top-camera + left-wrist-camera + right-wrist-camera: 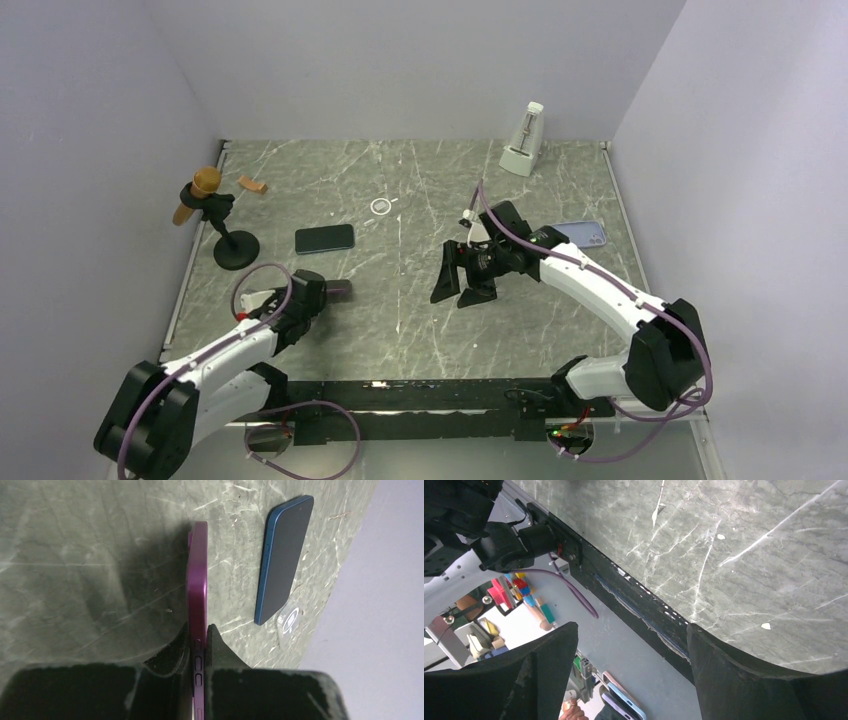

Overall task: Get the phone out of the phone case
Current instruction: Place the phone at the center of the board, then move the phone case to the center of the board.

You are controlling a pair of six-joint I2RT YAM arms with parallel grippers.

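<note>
Separation looks done on my left side: left hand point(199, 636) is pinched on the edge of a magenta shell point(198, 580), held on its side, and a dark bare phone point(284, 555) lies flat on the counter point(400, 330) just beside it. Edge-on, I can't tell whether that shell is empty. Right hand point(467, 289) hangs spread and empty over mid-counter. The pale lavender phone case point(583, 235) lies flat near the right edge, just beyond the right forearm, touched by neither hand; I can't see if a phone sits in it. My read: next I lay the magenta shell down apart from the dark one, then bring the right hand round to the lavender case.
</note>
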